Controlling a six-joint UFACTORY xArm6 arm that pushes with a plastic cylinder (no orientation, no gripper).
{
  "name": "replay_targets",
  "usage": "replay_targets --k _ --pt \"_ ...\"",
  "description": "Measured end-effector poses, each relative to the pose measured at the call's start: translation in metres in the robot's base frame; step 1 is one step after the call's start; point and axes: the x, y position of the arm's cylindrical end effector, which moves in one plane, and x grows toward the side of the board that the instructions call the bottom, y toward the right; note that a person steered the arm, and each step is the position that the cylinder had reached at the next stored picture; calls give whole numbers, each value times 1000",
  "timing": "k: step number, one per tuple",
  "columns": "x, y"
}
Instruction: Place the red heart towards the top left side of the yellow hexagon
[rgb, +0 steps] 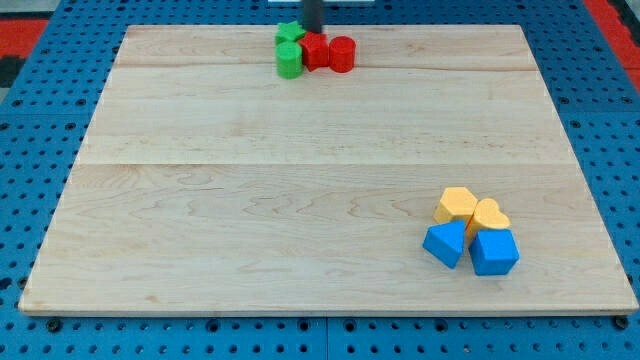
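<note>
Two red blocks sit at the board's top edge: a jagged, star-like one (315, 50) and a rounded one (342, 54) touching its right side. I cannot tell which of them is heart-shaped. The yellow hexagon (458, 204) lies far away at the lower right. My tip (312, 33) is at the top edge, right behind the jagged red block and beside a green block (291, 33). The rod's upper part runs out of the view's top.
A round green block (290, 61) touches the jagged red block's left side. A yellow heart (490, 216), a blue triangle (446, 244) and a blue cube (494, 252) cluster against the yellow hexagon. The wooden board (250, 200) lies on a blue pegboard.
</note>
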Motion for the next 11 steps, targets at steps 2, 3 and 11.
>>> replay_targets --k 2,3,11 --pt "97 30" --pt "111 75" --pt "189 177"
